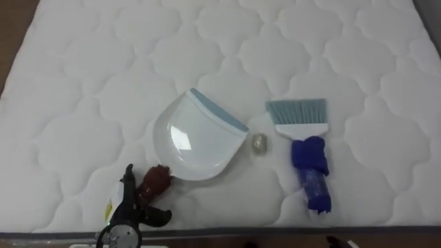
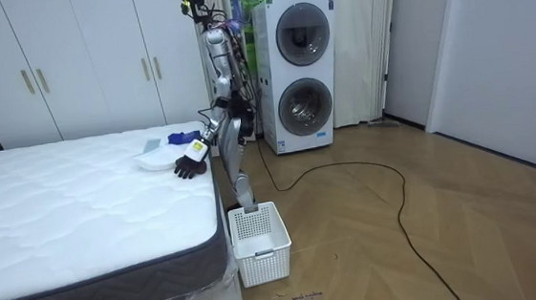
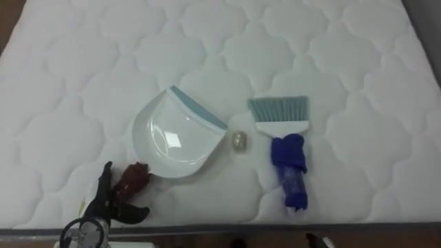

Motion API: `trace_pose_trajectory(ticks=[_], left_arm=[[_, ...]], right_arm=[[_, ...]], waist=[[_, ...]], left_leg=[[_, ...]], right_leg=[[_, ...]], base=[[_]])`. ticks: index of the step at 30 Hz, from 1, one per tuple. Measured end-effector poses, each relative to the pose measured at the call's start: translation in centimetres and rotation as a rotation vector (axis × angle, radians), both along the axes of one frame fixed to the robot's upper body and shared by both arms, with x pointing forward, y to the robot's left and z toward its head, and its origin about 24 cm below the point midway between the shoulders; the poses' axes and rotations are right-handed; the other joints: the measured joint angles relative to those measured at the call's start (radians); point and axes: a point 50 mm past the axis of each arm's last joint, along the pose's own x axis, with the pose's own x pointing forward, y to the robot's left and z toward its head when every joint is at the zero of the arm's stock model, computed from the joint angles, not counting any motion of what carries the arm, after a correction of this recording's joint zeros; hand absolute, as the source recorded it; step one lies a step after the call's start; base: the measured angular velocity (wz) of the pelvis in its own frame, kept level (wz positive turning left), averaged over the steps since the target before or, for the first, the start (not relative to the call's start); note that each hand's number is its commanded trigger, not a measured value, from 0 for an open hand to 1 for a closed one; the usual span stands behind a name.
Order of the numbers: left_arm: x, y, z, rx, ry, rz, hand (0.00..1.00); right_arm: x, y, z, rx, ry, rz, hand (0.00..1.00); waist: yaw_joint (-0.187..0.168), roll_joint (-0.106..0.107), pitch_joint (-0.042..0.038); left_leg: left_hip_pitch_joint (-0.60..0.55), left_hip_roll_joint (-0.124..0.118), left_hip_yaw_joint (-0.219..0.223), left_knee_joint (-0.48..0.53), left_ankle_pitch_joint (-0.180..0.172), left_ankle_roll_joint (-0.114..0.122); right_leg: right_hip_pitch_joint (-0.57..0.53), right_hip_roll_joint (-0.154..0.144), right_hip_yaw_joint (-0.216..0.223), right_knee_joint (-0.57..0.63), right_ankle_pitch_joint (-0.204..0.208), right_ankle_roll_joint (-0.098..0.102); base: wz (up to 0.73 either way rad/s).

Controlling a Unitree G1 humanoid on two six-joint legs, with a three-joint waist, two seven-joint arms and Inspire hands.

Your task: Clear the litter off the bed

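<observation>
On the white quilted mattress (image 1: 83,83), near its front edge: white plastic dustpan with a grey-blue lip (image 1: 196,141), mouth turned toward a small crumpled pale pellet (image 1: 259,143) lying just beside it; beyond the pellet, a hand brush with teal bristles, white head and blue handle (image 1: 298,117), bristles pointing away from the robot. Left hand (image 1: 127,207) at the dustpan's near side, fingers spread apart on either side of a reddish-brown lump (image 1: 155,180) touching the pan's rim. Robot stands at the bedside, white slatted plastic basket (image 2: 260,232) on the floor at its feet
</observation>
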Motion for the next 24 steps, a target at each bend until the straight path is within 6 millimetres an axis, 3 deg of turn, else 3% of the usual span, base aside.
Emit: trace_pose_trajectory(ticks=[12, 14, 17, 18, 19, 24], left_arm=[[0.7, -0.2, 0.4, 0.021, -0.022, -0.008, 0.0], [1.0, -0.2, 0.5, 0.027, -0.034, -0.001, 0.0], [1.3, -0.1, 0.8, 0.04, -0.05, 0.01, 0.0], [1.4, -0.1, 0.8, 0.042, -0.053, 0.014, 0.35], [1.4, -0.1, 0.9, 0.048, -0.061, 0.022, 1.0], [2.2, 0.0, 1.4, 0.079, -0.092, 0.05, 1.0]], right_arm=[[0.9, 0.1, 0.3, 0.005, -0.023, -0.005, 0.0], [1.1, 0.3, 0.3, 0.001, -0.024, 0.014, 0.0], [1.3, 0.3, 0.4, -0.012, -0.035, 0.017, 0.0], [1.4, 0.3, 0.4, -0.014, -0.037, 0.015, 0.0], [1.4, 0.3, 0.4, -0.016, -0.04, 0.014, 0.0], [1.7, 0.4, 0.5, -0.018, -0.054, 0.014, 0.0]], waist=[[-0.009, -0.004, 0.0072], [-0.009, -0.014, 0.0137], [-0.01, -0.012, 0.0168], [-0.01, -0.012, 0.018], [-0.011, -0.009, 0.0206], [-0.017, -0.004, 0.0247]], left_leg=[[-0.049, -0.002, 0.005, 0.001, -0.001, -0.001], [-0.055, -0.002, 0.018, 0.009, -0.001, -0.001], [-0.078, 0.003, 0.027, 0.041, -0.014, -0.005], [-0.084, 0.004, 0.027, 0.053, -0.019, -0.006], [-0.096, 0.007, 0.027, 0.075, -0.029, -0.007], [-0.151, 0.016, 0.025, 0.144, -0.051, -0.01]], right_leg=[[-0.062, -0.005, 0.004, 0.034, -0.016, -0.003], [-0.083, -0.009, 0.013, 0.052, -0.022, -0.005], [-0.104, -0.01, 0.012, 0.082, -0.036, -0.009], [-0.109, -0.009, 0.013, 0.092, -0.04, -0.009], [-0.12, -0.01, 0.013, 0.116, -0.051, -0.011], [-0.173, -0.012, 0.014, 0.19, -0.078, -0.02]], base=[[0.01], [-0.07], [-0.02], [0.0], [0.0], [0.04]])
